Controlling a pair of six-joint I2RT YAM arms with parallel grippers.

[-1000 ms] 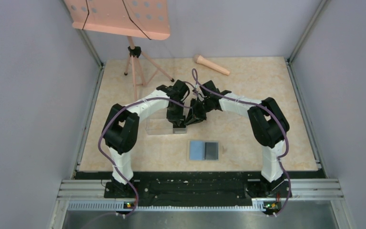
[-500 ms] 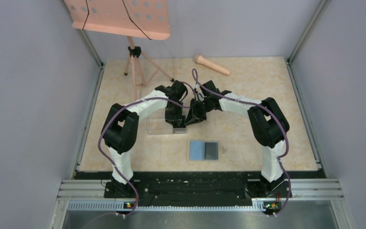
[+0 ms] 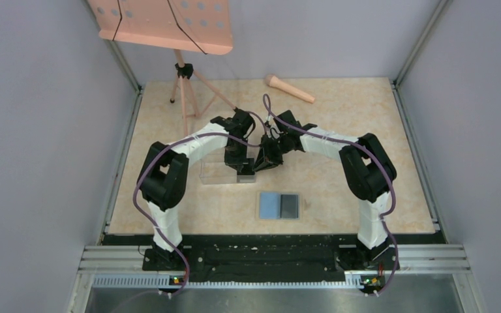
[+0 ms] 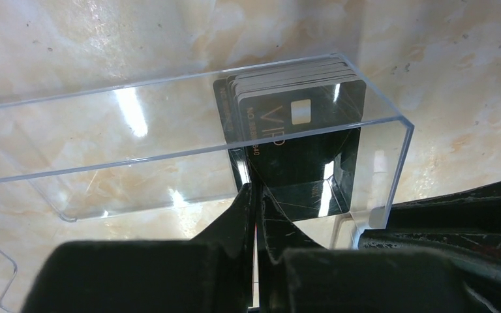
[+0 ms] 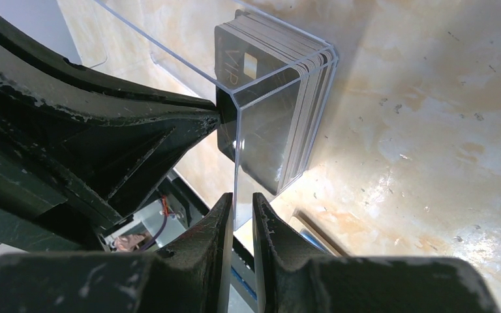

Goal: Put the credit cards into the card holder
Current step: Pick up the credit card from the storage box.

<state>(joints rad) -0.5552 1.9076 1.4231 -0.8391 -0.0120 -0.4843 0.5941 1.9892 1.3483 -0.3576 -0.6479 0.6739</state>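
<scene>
One clear box (image 3: pixel 215 173) mid-bench, one stack of dark cards (image 4: pixel 300 107) inside. Right claw (image 5: pixel 240 199) clamps its wall; left claw (image 4: pixel 256 190) is together at the stack's front. One card holder (image 3: pixel 278 205) lies open near the near edge.

- The left arm (image 3: pixel 169 176) rises from its base, folds at the elbow and reaches forward and inward.
- The right arm (image 3: pixel 365 169) mirrors that pose from the other side, so the two grippers come close together at the middle.
- The left gripper (image 4: pixel 256 192) points downward, with its fingers pressed together and no gap between them.
- The right gripper (image 5: pixel 241 197) tilts toward the left one, and its fingers stand a narrow slit apart, pinching the thin end wall of the clear box (image 5: pixel 261 98).
</scene>
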